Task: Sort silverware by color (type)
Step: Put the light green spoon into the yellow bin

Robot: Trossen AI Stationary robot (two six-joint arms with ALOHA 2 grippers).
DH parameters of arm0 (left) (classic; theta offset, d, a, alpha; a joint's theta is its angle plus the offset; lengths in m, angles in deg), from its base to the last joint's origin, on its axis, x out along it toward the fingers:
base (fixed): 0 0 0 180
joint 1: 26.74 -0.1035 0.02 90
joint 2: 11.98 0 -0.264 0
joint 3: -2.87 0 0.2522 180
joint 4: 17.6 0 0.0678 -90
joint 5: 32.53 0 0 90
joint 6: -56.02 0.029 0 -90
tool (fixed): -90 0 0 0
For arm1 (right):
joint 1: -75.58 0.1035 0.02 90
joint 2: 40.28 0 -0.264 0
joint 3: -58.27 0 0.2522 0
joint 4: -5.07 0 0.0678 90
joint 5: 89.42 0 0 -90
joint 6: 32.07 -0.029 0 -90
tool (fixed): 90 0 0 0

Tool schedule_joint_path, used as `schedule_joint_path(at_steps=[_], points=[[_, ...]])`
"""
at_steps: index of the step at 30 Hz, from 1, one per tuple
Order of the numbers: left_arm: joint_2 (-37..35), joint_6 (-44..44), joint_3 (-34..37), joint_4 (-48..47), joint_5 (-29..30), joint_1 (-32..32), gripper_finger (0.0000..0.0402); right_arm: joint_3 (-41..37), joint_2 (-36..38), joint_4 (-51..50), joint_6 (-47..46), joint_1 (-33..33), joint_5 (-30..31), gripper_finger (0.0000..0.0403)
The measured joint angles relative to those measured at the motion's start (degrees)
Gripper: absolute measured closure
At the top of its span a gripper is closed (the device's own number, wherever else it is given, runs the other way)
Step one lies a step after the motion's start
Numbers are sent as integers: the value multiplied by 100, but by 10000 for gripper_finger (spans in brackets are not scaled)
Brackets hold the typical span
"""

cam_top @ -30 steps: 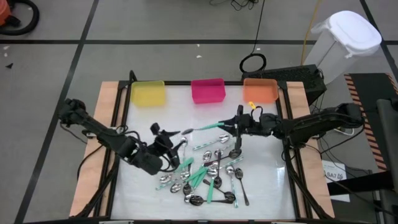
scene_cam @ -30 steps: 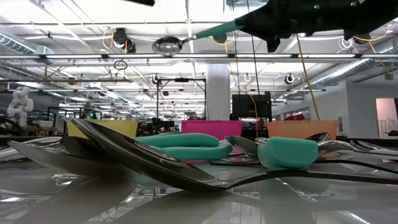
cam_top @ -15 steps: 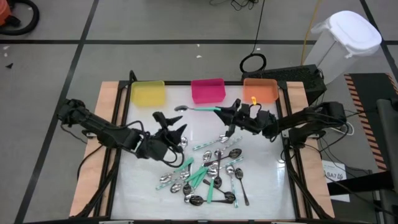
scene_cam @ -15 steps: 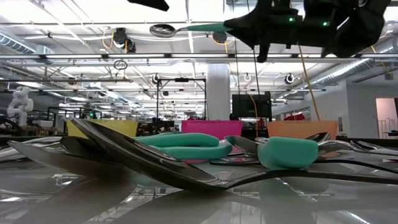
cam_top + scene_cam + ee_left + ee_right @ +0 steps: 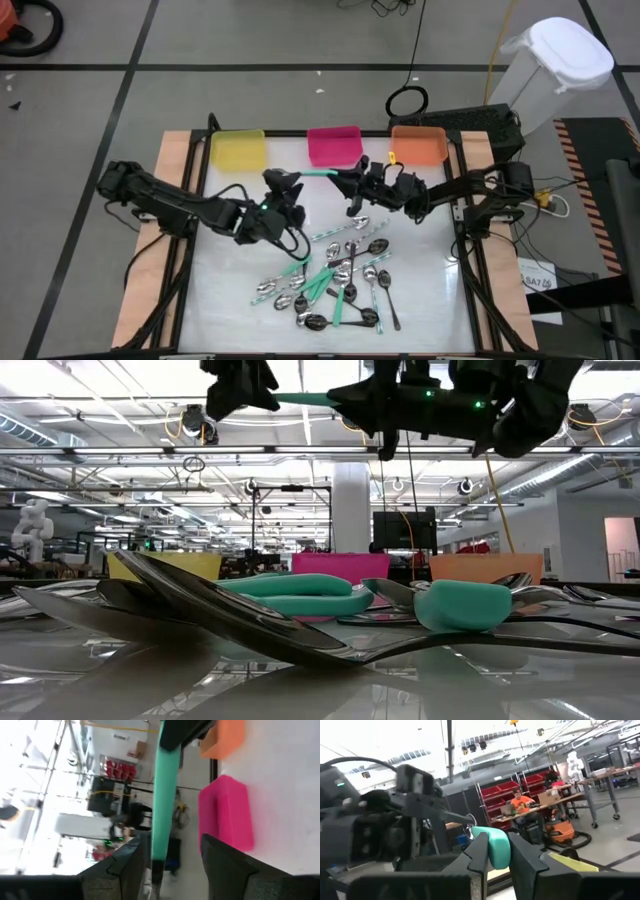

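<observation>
One spoon bowl [image 5: 293,178] behind left end effector [image 5: 287,186]

A white, glossy rectangular table top [image 5: 420,290], framed by light wooden side boards and a dark rim, is seen in the centre of the high view. Three small plastic bins are set in a row along its upper edge: a yellow bin [image 5: 238,150] at upper left, a pink bin [image 5: 334,145] in the middle, and an orange bin [image 5: 419,144] at upper right. A loose, overlapping pile of small spoons [image 5: 335,280], teal-handled, silver and dark, is spread over the lower centre of the surface.
</observation>
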State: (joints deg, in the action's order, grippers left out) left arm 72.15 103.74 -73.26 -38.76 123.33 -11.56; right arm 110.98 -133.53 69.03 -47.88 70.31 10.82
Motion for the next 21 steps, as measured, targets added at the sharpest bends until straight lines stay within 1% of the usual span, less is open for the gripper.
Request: schedule_joint_path(at_steps=[3,6,9,14,16,18,21], points=[[194,496,0,413,414,-61,208,76,-78,-8,2,-48,-2,358],[235,905,2,453,595,-128,209,122,-143,70,-2,-116,0,358],[225,958,2,476,612,-243,218,122,-141,83,-2,-162,9,358],[225,1005,2,470,602,-495,253,122,-141,94,0,-180,7,358],[225,1027,2,465,491,-587,262,122,-141,94,-2,-178,7,358],[225,956,2,467,294,-681,267,122,-141,92,0,-178,7,358],[225,908,2,468,248,-762,269,122,-140,68,0,-178,7,358]])
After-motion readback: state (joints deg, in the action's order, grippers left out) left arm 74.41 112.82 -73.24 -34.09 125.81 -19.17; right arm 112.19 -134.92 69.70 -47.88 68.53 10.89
